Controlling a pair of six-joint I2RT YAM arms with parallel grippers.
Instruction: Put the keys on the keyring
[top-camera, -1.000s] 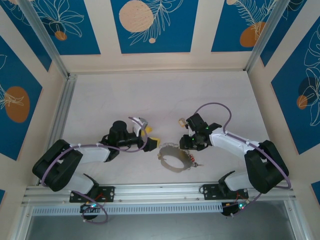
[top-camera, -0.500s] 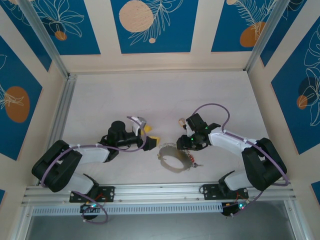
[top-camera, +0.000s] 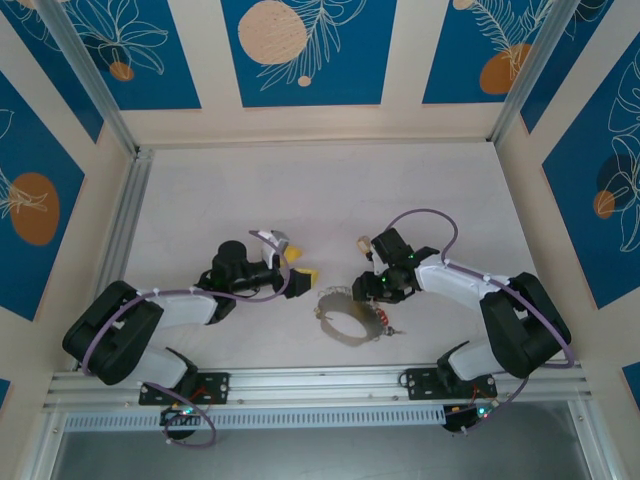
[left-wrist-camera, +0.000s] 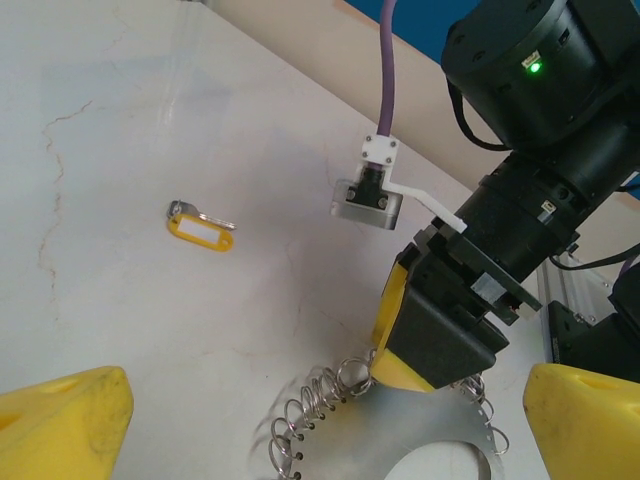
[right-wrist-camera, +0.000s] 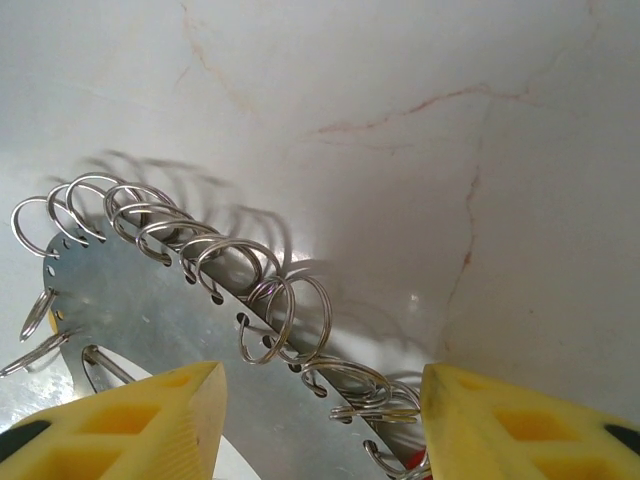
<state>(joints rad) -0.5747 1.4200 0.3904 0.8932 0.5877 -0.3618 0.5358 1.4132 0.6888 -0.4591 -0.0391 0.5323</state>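
Observation:
The keyring (top-camera: 350, 340) is a flat silver hoop lying on the white table between the arms, its rim threaded with several small wire rings (right-wrist-camera: 270, 310). My right gripper (top-camera: 373, 291) hangs over its far right rim, jaws apart around the ringed edge (right-wrist-camera: 320, 420) without touching it. A red bit of the keys (top-camera: 383, 320) lies against the hoop's right side. One key with a yellow tag (left-wrist-camera: 200, 226) lies apart beyond the right gripper (top-camera: 362, 242). My left gripper (top-camera: 302, 267) stands wide open, empty, just left of the hoop (left-wrist-camera: 420, 435). One yellow finger (left-wrist-camera: 405, 372) of the right gripper meets the hoop's rim.
An aluminium rail (top-camera: 320, 382) runs along the near table edge and another (top-camera: 125, 230) along the left. Patterned walls close in the back and sides. A purple cable (top-camera: 425, 213) loops over the right arm. Open tabletop stretches behind both grippers.
The right gripper slid a little left over the hoop's rim and its jaws widened. The left gripper drew back slightly up and to the left.

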